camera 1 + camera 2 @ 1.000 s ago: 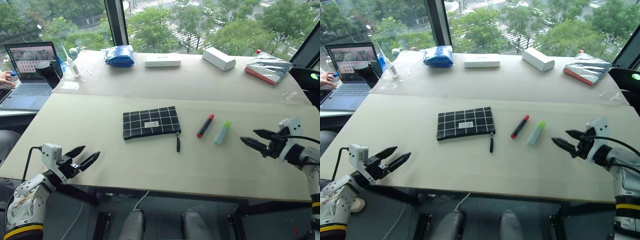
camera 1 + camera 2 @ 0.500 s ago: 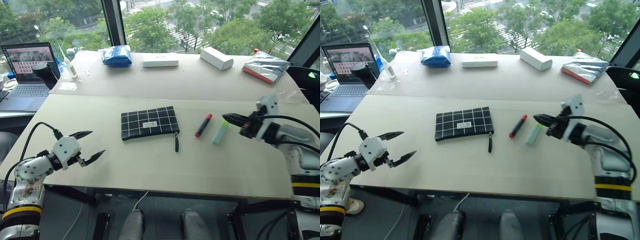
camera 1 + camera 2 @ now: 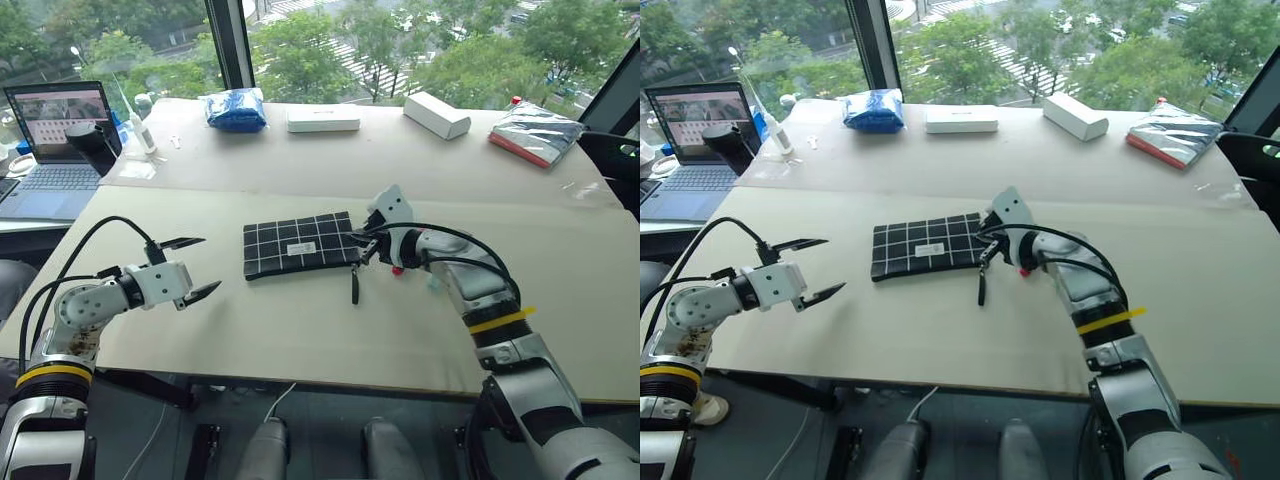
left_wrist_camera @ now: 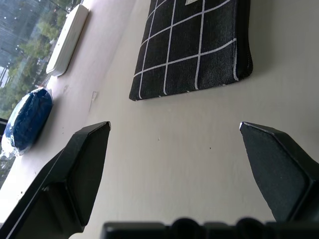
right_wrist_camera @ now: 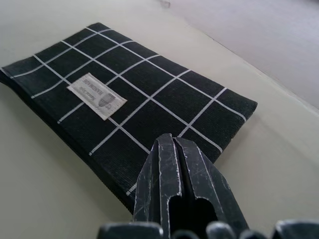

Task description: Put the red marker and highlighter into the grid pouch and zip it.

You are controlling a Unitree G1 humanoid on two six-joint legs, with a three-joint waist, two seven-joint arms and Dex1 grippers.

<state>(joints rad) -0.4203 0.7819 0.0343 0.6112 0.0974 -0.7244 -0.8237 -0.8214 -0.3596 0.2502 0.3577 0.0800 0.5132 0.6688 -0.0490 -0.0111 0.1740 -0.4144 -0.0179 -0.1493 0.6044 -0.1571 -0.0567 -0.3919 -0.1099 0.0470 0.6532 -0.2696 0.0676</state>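
The grid pouch (image 3: pixel 300 245) lies flat in the middle of the table, label up, with its zipper strap (image 3: pixel 354 288) trailing off its right end. My right gripper (image 3: pixel 361 248) is shut with nothing between its fingers, and its tips are over the pouch's right end (image 5: pixel 149 107). Only the red cap of the red marker (image 3: pixel 397 268) shows beside that wrist. My right forearm hides most of the highlighter, of which a pale green end (image 3: pixel 431 284) peeks out. My left gripper (image 3: pixel 197 267) hangs open, left of the pouch (image 4: pixel 194 55) and apart from it.
Along the far side stand a blue bundle (image 3: pixel 236 110), two white boxes (image 3: pixel 323 119) (image 3: pixel 437 115) and a silver-and-red packet (image 3: pixel 535 135). A laptop (image 3: pixel 60 130) and a black object (image 3: pixel 95 145) sit at the far left.
My right gripper has shut and swept left, from beside the highlighter to the pouch's right end. My left gripper has rolled and come up towards the pouch, still open.
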